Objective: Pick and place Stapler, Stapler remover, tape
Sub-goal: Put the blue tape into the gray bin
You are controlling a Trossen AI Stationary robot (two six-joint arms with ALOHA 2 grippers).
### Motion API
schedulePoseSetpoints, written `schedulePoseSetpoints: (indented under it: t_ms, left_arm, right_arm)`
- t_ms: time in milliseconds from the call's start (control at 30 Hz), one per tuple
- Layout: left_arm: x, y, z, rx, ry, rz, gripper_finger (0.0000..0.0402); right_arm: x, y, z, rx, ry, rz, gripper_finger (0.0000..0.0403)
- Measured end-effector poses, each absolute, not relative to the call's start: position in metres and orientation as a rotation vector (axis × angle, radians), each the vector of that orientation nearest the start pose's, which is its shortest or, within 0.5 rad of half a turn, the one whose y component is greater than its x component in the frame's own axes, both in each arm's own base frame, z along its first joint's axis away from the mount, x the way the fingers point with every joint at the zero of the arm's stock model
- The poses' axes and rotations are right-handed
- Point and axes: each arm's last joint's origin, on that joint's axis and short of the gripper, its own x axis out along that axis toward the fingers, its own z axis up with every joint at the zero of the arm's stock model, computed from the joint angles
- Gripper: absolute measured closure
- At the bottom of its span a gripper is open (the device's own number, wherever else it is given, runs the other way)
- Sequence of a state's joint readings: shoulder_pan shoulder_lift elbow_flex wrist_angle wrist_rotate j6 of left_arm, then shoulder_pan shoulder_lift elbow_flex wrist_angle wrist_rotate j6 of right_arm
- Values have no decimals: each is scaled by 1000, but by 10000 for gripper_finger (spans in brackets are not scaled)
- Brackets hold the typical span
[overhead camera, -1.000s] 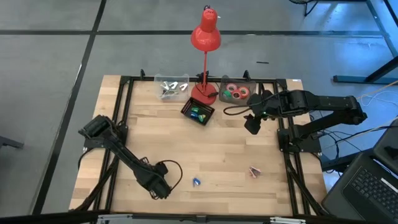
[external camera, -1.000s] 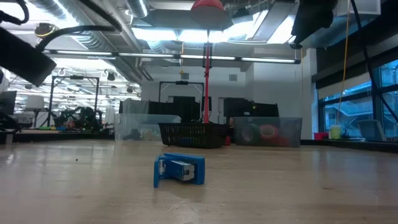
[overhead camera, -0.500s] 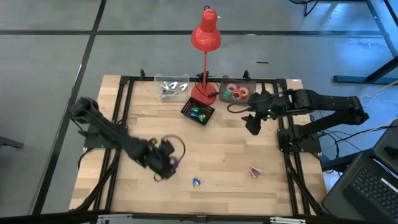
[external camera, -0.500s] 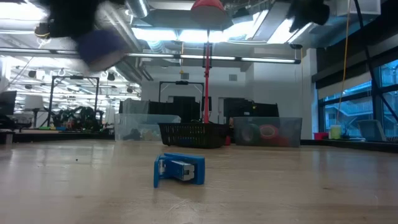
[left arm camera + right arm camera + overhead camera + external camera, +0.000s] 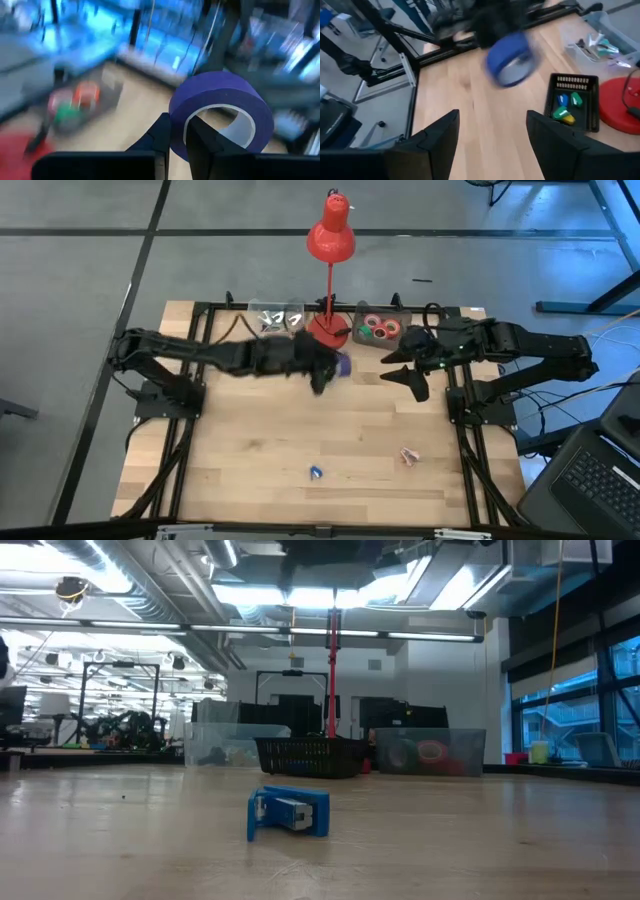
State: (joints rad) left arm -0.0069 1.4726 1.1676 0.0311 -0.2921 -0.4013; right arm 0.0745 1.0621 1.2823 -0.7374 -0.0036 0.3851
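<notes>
- No legible writing or brand anywhere.
- Left gripper [image 5: 177, 142], upper centre of the high view, blurred, clamps the purple tape [image 5: 222, 112].
- Right gripper [image 5: 490, 135] jaws spread, empty.

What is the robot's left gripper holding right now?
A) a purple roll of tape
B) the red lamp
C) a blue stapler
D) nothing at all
A: in the left wrist view the left gripper has its fingers shut on the wall of a purple tape roll, and the high view shows the same roll at the end of the left arm, near the lamp's red base.
</notes>
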Motion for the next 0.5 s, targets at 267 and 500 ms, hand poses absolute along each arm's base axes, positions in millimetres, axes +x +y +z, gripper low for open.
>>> schedulePoseSetpoints:
  t_ms: [267, 500]
  left_arm:
    - [360, 61, 333, -388, -88, 153, 371]
    - [387, 66, 326, -409, -83, 8, 371]
  right_arm:
    - [206, 16, 407, 355, 424, -16, 172]
    - [207, 13, 408, 327, 398, -84, 172]
